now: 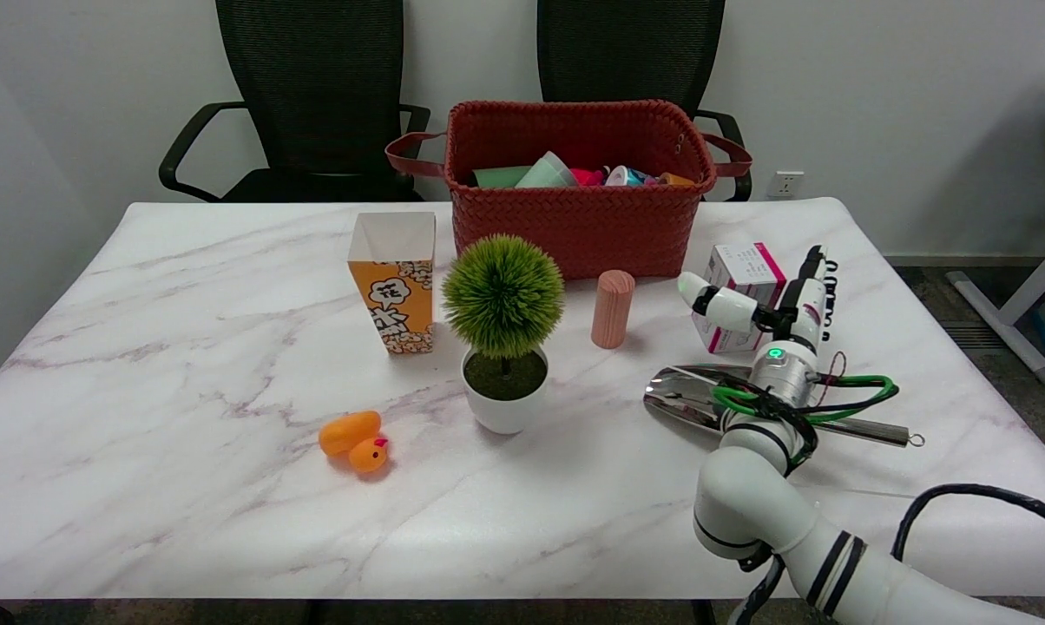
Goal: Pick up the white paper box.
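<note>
1. White paper box (pixel 742 279) was a small cardboard carton, matte white with magenta bands and fine print too small to read. It stood upright and slightly turned, on the far right part of the table, right of the wooden cylinder and just in front of the basket's right corner.
2. Right hand (pixel 770 299) sat at the box: white thumb (pixel 720 304) across the front-left face, black-and-white fingers (pixel 813 282) up along the right side. Fingers were apart, bracketing the carton. Couldn't tell whether they actually touched it; box base still looked to be on the table.
3. Table (pixel 184 347) was glossy white marble-look with grey-pink veins and rounded far corners.
4. Basket (pixel 579 187) was red woven, rectangular, with loop handles, holding mixed coloured items. It stood at the far edge, near the box.
5. Wooden cylinder (pixel 612 308) was pale pink, ribbed and upright, between plant and box.
6. Plant (pixel 503 334) was a spiky green ball in a smooth white round pot, at table centre.
7. Popcorn carton (pixel 392 282) was tapered orange-and-white paper with an open top, left of the plant.
8. Rubber duck (pixel 355 440) was orange, glossy, lying on its side, front-left of the pot.
9. Metal scoop (pixel 692 395) was polished steel and lay flat under the wrist, handle pointing right.
10. Room: open tabletop across the left half and the near edge; right side crowded by basket, scoop and arm cabling.
</note>
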Controlling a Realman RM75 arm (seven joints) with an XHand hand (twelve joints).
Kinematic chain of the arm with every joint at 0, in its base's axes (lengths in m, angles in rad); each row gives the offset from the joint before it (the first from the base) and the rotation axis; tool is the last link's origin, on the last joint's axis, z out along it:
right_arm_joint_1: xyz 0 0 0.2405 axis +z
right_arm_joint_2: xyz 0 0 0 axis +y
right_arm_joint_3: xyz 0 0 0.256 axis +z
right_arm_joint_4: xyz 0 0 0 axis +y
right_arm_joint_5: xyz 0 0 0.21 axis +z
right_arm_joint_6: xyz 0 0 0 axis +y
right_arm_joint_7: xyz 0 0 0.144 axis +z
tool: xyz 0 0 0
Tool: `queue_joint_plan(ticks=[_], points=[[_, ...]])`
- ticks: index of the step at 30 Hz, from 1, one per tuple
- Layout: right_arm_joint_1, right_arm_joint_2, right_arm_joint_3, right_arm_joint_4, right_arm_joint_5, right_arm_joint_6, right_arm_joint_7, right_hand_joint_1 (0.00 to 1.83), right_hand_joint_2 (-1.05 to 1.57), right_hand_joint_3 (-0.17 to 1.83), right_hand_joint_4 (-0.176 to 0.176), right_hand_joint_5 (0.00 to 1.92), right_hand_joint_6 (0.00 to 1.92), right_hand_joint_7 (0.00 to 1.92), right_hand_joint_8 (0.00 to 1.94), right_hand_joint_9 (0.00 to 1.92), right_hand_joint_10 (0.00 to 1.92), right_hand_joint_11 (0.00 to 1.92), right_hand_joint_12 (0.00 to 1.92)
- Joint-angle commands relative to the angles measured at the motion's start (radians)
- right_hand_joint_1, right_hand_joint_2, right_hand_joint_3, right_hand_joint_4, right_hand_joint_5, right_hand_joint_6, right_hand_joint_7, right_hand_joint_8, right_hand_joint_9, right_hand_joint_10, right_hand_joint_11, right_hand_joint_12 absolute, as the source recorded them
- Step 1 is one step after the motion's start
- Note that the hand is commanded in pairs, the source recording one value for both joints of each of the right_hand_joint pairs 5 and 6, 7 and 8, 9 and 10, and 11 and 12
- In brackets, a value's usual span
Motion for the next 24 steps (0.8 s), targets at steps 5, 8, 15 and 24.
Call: queue_joint_plan(ticks=[5,8,15,24], points=[[0.037,0.004,0.010,-0.071,0.038,-0.060,0.050,1.19,0.05,0.68,0.000,0.00,0.00,0.00,0.00,0.00,0.00,0.00,0.00],[0.043,0.005,0.010,-0.089,0.048,-0.065,0.050,1.19,0.05,0.68,0.000,0.00,0.00,0.00,0.00,0.00,0.00,0.00,0.00],[0.044,0.005,0.018,-0.101,0.060,-0.066,0.050,1.19,0.05,0.68,0.000,0.00,0.00,0.00,0.00,0.00,0.00,0.00,0.00],[0.038,0.005,0.021,-0.102,0.071,-0.066,0.053,1.19,0.06,0.68,0.000,0.00,0.00,0.00,0.00,0.00,0.00,0.00,0.00]])
